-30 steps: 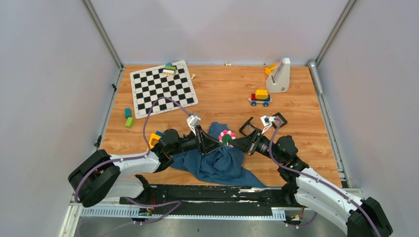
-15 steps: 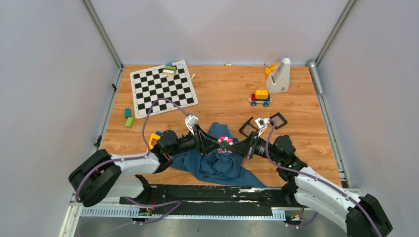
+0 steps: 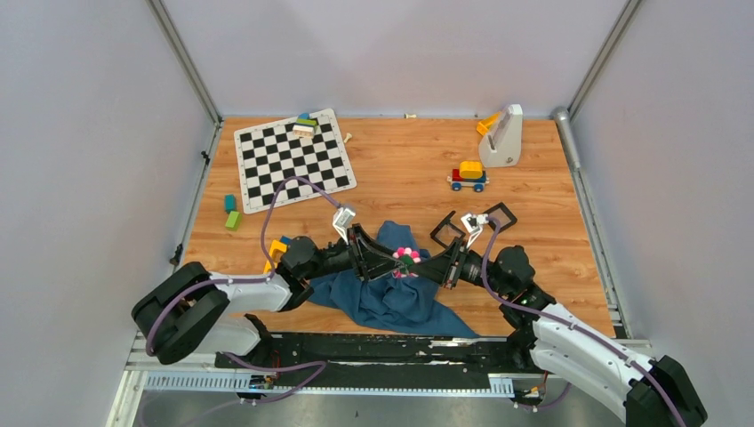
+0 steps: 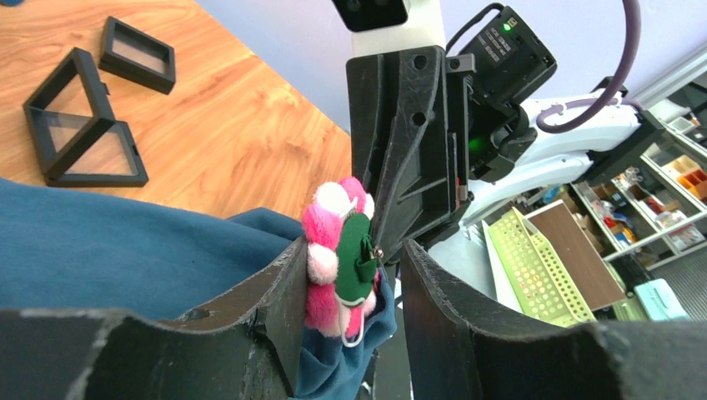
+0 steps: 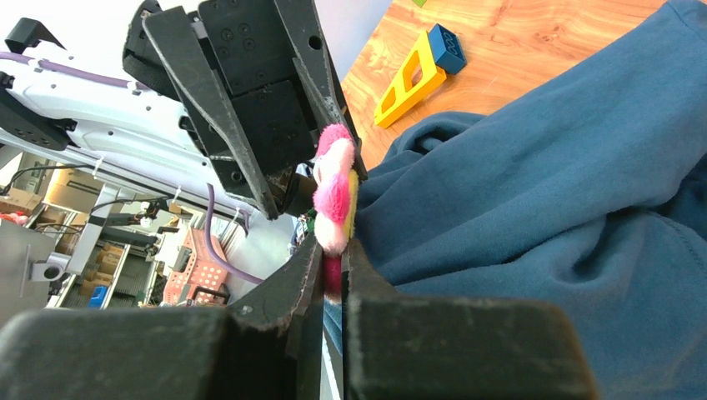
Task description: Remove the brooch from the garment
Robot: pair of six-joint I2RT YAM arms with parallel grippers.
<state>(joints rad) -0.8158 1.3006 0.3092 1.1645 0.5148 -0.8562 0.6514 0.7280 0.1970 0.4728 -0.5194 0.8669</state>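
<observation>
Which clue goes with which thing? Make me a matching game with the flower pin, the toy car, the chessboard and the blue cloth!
Things:
1. flower pin
2. toy car
3. chessboard
4. blue cloth

Clues:
A. black and white squares, far left
B. crumpled into folds, near edge
C. pink and white petals
D. yellow top, blue body

Pairs: 1-C, 2-D, 3-A, 4-B

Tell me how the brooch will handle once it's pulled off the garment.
The brooch looks plush, its petals fuzzy, so it will probably squash rather than crack in the pinch of the right tool. It is small and likely light. The garment lies in soft folds, so it may lift along with the pin instead of resisting.
</observation>
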